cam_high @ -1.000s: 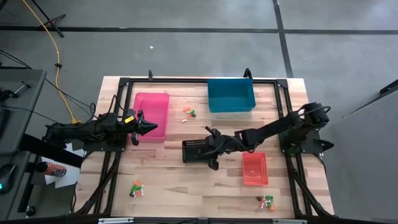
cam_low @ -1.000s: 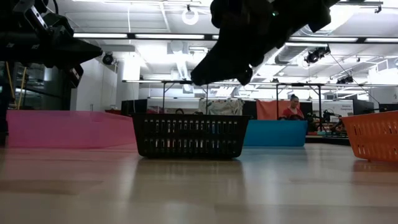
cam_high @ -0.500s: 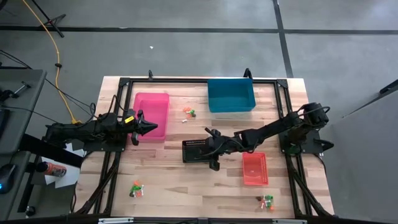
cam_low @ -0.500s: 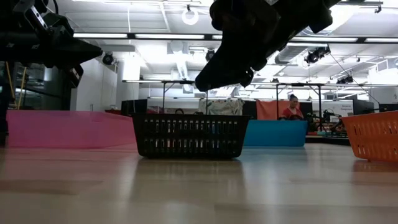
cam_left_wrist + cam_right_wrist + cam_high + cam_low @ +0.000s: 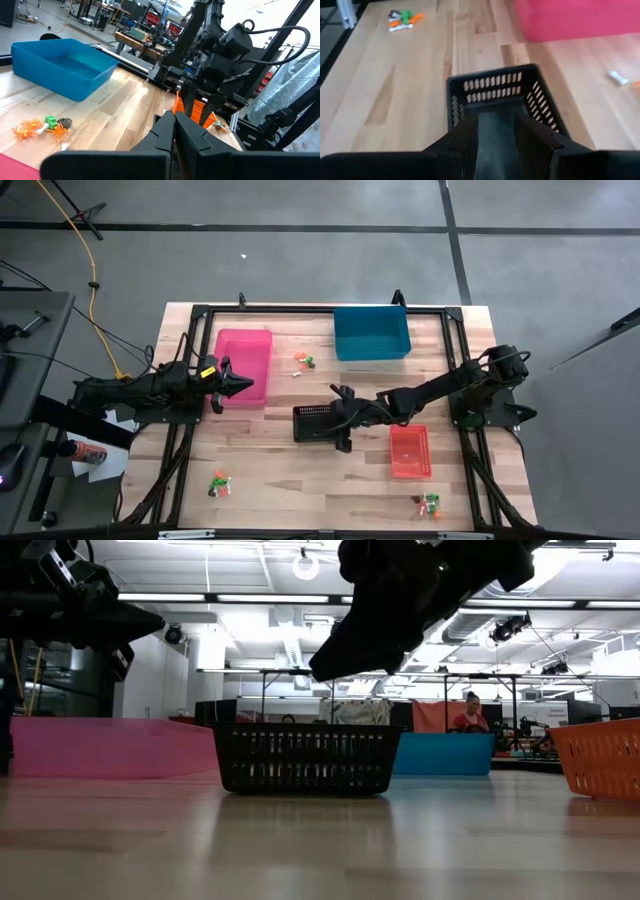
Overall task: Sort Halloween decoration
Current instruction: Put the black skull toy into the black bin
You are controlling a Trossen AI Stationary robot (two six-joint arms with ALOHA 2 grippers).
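The Halloween decoration [image 5: 303,362] lay scattered in small clusters on the table [image 5: 270,470]. The right gripper [image 5: 343,423] hovered over the black bin [image 5: 315,422], fingers parted, empty; the left gripper [image 5: 240,385] was closed over the pink bin [image 5: 245,350]. The trinkets appeared light, small and fiddly, probably best pinched at the body.

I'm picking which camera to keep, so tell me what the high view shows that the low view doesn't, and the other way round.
Only the high view shows the three trinket clusters: one between the pink and blue bins, one near the front left, one near the front right. Only the low view shows the room behind, with a person far off. Both show the black basket, the pink bin, the blue bin, the red bin, the right gripper open over the black basket, and the left gripper shut over the pink bin.
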